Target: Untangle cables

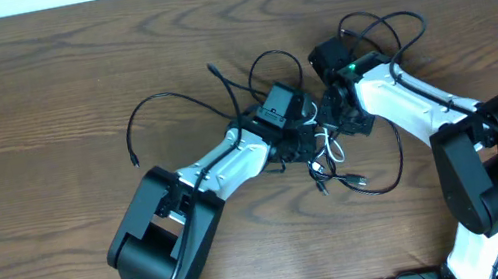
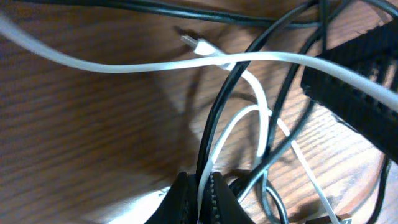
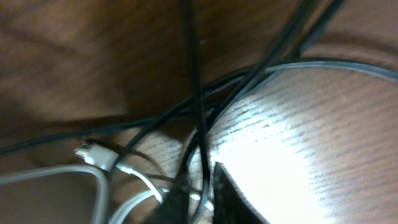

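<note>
So the cables are bunched in a knot about mid-table, right where the two arms meet. The mess runs mostly left to right. One black strand arcs way out to the left and ends in a loose plug, more black loops sit on the far right side, and another loop sags toward the near edge. The white cable is short and curled up inside the knot, and its little plug tip lies flat on the wood.

The left gripper has its jaws pressed together on a black strand that climbs straight up out of the fingers, with the white one looping just beside it.

The right gripper is down in the same knot from the other side. Its jaws look just slightly apart, and another black strand drops between them. Whether it's really pinching that strand or just straddling it, I can't tell, since it's too dark and blurry in there.
</note>
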Action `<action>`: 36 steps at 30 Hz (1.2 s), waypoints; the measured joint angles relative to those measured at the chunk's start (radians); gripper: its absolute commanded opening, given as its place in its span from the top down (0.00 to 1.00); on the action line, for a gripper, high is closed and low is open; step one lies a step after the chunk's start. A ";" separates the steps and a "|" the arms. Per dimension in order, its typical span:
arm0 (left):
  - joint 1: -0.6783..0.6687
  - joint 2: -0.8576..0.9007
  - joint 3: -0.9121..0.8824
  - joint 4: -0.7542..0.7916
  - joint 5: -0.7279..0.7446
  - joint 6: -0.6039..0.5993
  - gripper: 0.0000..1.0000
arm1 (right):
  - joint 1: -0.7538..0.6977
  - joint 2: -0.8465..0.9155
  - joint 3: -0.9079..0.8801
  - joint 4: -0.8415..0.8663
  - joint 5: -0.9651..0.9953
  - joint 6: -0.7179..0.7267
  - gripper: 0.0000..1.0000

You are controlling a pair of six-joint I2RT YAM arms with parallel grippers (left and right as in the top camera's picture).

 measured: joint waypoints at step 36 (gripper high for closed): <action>0.220 -0.006 0.000 0.029 0.384 -0.484 0.93 | 0.092 -0.254 -0.126 0.059 -0.310 -0.345 0.79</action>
